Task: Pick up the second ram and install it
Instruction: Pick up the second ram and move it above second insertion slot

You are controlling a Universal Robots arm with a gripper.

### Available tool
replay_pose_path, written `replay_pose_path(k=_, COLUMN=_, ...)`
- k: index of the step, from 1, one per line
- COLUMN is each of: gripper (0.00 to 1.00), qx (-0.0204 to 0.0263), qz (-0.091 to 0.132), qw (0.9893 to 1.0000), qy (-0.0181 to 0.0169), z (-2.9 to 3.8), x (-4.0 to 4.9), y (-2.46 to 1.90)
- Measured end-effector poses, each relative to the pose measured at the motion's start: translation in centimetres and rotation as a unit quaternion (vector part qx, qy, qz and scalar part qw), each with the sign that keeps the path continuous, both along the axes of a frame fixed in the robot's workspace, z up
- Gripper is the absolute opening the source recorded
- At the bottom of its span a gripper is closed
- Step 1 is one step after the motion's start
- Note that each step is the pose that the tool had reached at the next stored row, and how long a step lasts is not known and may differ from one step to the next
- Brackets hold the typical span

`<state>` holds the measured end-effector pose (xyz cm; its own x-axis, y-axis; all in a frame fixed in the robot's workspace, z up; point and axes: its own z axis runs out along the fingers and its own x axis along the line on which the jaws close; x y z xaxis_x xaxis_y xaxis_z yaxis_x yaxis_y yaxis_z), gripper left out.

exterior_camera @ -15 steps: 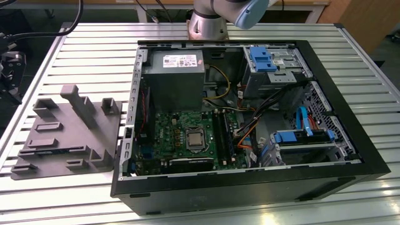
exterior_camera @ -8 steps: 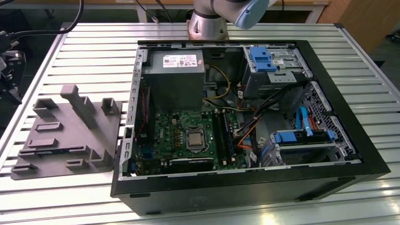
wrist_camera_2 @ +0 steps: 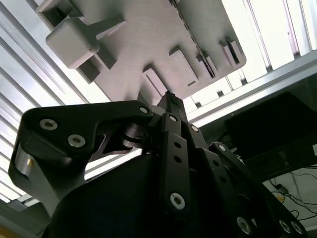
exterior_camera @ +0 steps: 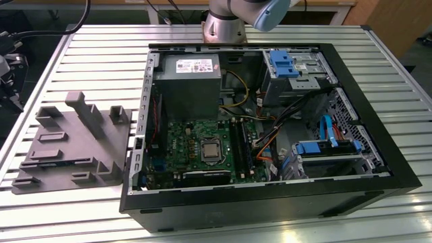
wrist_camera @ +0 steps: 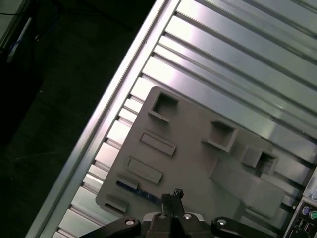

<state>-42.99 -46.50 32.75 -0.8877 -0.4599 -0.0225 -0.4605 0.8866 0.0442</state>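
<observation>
Grey moulded plastic holder tray (wrist_camera: pixel 198 148) on the slatted aluminium table (wrist_camera: pixel 237 64) held the second ram (wrist_camera: pixel 134 187), a thin dark memory stick, on edge. The black gripper (wrist_camera: pixel 176 196) hovered above, fingers pressed together, empty. Light, stiff and fragile, the stick looked best pinched by its flat faces, mid-length.

Arm (exterior_camera: pixel 225 24) in exterior view: round silver-grey metal segment, pale blue joint cap (exterior_camera: pixel 271 12) above it. Gripper (wrist_camera_2: pixel 169 97) in second wrist view – matte black throughout, flat link bars (wrist_camera_2: pixel 84 130) with rounded corners, narrow fingers tapering to thin tips. Round silver screw heads (wrist_camera_2: pixel 177 200) dotted along bars and pivots. Bulky black rounded housing (wrist_camera_2: pixel 114 208) behind links. Gripper (wrist_camera: pixel 174 194) in first wrist view – same black, silver pivot screws.
</observation>
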Motion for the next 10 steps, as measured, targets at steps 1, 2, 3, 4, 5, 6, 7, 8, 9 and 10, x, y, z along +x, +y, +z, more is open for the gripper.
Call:
replay_pose_path(k=1, gripper=0.11, qx=0.0000, qz=0.003, qw=1.0000, qy=0.0000, z=0.00, x=0.00, y=0.00)
replay_pose_path(k=2, gripper=0.11, qx=0.0000, qz=0.007, qw=1.0000, qy=0.0000, z=0.00, x=0.00, y=0.00)
replay_pose_path(k=3, gripper=0.11, qx=0.0000, qz=0.011, qw=0.9999, qy=0.0000, z=0.00, x=0.00, y=0.00)
replay_pose_path(k=4, gripper=0.11, qx=0.0000, qz=0.014, qw=0.9999, qy=0.0000, z=0.00, x=0.00, y=0.00)
replay_pose_path(k=5, gripper=0.11, qx=0.0000, qz=0.017, qw=0.9998, qy=0.0000, z=0.00, x=0.00, y=0.00)
replay_pose_path(k=6, gripper=0.11, qx=0.0000, qz=0.021, qw=0.9998, qy=0.0000, z=-0.01, x=-0.01, y=0.00)
replay_pose_path(k=7, gripper=0.11, qx=0.0000, qz=0.024, qw=0.9997, qy=0.0000, z=0.00, x=-0.01, y=0.00)
replay_pose_path(k=8, gripper=0.11, qx=0.0000, qz=0.028, qw=0.9996, qy=0.0000, z=-0.01, x=-0.01, y=0.00)
replay_pose_path(k=9, gripper=0.11, qx=0.0000, qz=0.032, qw=0.9995, qy=0.0000, z=-0.01, x=-0.01, y=0.00)
replay_pose_path(k=10, gripper=0.11, qx=0.0000, qz=0.035, qw=0.9994, qy=0.0000, z=-0.01, x=-0.01, y=0.00)
